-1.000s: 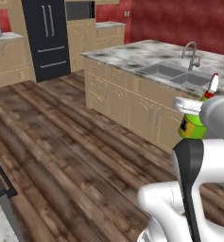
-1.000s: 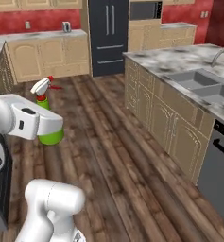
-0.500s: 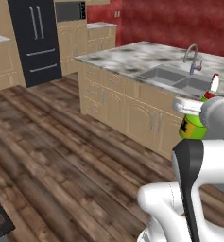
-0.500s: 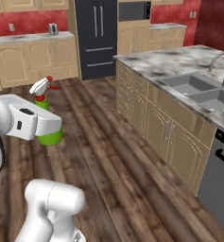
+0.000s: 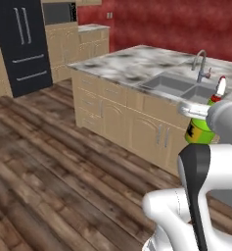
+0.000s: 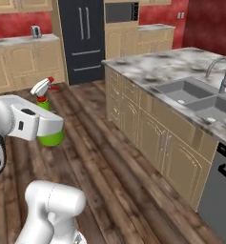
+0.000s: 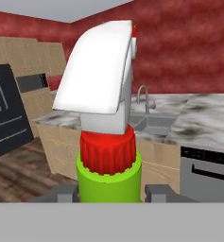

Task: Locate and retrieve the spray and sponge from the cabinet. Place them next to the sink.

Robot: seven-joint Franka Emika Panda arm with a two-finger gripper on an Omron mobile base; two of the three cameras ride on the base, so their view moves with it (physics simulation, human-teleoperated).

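My gripper [image 7: 111, 194] is shut on the spray [image 7: 108, 156], a green bottle with a red neck and a white trigger nozzle that stands upright between the fingers. The same spray [image 5: 201, 131] is held beside my white arm, level with the island's cabinet fronts; from the other side, the spray [image 6: 50, 137] hangs over the wooden floor. The grey double-basin sink [image 5: 174, 84] with its thin steel faucet [image 5: 200, 61] lies in the marble island top, ahead of the bottle. The sink [image 6: 183, 90] is at the right. The sponge is out of view.
The marble island [image 5: 127, 63] has tan drawer and door fronts facing me. A dark dishwasher [image 6: 219, 186] stands at its near end. A black fridge [image 6: 83, 38] and tan base cabinets line the back wall. Open wooden floor [image 5: 49, 171] lies to the left.
The whole picture has shifted as the base drove: the island and sink are now nearer and larger, and the fridge has slid left. The spray stays held in the gripper.
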